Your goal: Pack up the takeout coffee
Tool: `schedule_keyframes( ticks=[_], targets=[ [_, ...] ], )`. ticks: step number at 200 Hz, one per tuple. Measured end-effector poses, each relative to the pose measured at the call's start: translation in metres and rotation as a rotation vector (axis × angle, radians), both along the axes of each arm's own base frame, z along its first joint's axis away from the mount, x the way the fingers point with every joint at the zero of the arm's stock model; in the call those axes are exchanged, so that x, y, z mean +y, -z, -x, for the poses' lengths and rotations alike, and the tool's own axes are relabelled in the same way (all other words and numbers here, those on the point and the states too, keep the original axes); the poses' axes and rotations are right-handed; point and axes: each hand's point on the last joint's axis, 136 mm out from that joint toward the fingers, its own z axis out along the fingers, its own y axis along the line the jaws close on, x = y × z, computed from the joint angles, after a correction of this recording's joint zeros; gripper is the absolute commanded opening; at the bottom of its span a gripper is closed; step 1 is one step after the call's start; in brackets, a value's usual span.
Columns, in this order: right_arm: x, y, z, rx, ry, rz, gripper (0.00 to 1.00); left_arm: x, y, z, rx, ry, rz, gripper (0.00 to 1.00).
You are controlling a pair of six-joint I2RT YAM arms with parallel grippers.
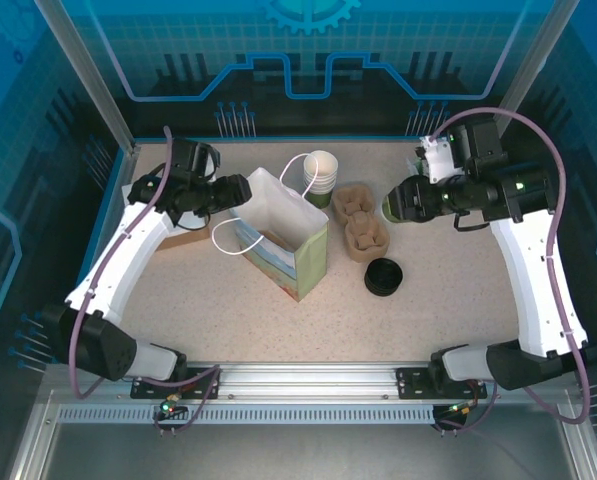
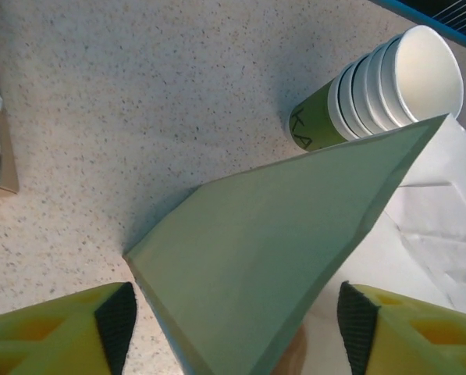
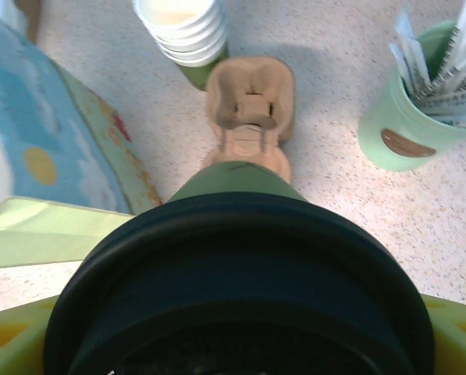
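Upper left: arm reaches right, left gripper (image 1: 240, 190) jaws apart astride paper bag (image 1: 278, 235) | Upper right: arm bent inward, right gripper (image 1: 406, 199) clamps lidded cup (image 1: 389, 207) sideways near carrier (image 1: 361, 225)

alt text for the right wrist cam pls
A green coffee cup with a black lid, gripped in the right claw, looms close in the foreground. Beyond it on the speckled table are a cardboard cup carrier, a stack of paper cups, a paper bag at left and a mint cup of packets at right.
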Motion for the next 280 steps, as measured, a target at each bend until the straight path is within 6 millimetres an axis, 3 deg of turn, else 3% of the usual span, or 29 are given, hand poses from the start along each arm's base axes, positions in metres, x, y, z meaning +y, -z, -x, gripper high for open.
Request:
schedule_keyframes(
  ticks=[58,119,166,204,246,280],
  targets=[
    [0.058,-0.049,0.019,-0.103,-0.165,-0.081,0.87,-0.008,-0.002,0.002,0.005,0.026,0.038,0.49],
    [0.123,-0.063,0.028,-0.112,-0.317,-0.138,0.86,-0.019,-0.005,0.002,-0.005,0.049,0.062,0.45],
    [0.167,-0.052,0.027,-0.073,-0.401,-0.136,0.86,-0.031,-0.008,0.005,-0.01,0.07,0.073,0.44],
    [0.198,-0.038,0.015,-0.042,-0.431,-0.114,0.86,-0.039,-0.008,0.007,-0.007,0.076,0.085,0.45],
    [0.211,-0.008,0.004,0.038,-0.429,-0.064,0.85,-0.04,-0.008,0.006,-0.018,0.072,0.09,0.48],
    [0.219,0.014,0.001,0.098,-0.434,-0.015,0.85,-0.037,0.001,0.008,0.0,0.058,0.078,0.42]
  ],
)
